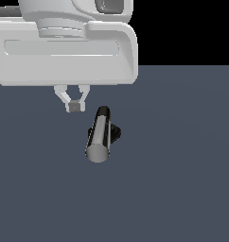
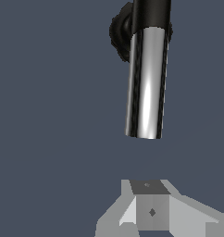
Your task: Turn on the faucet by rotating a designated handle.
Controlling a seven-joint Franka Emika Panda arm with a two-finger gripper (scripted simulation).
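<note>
Your hand [image 1: 74,107] is clenched on nothing, fingertips together, just beside the handle [image 1: 99,136] but apart from it, on the exterior view's left. The faucet [image 1: 105,133] sits mid-bench [image 1: 182,165], handle's flat end toward the exterior camera, black base behind. My call: keep the hand clenched, push sideways near the free end for leverage, and stay off the base. No readable markings anywhere.

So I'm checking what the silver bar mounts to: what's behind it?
Behind the handle sits the faucet's round black ribbed base, joined by a black end piece. The bar covers most of the base, so the joint itself is hidden.
</note>
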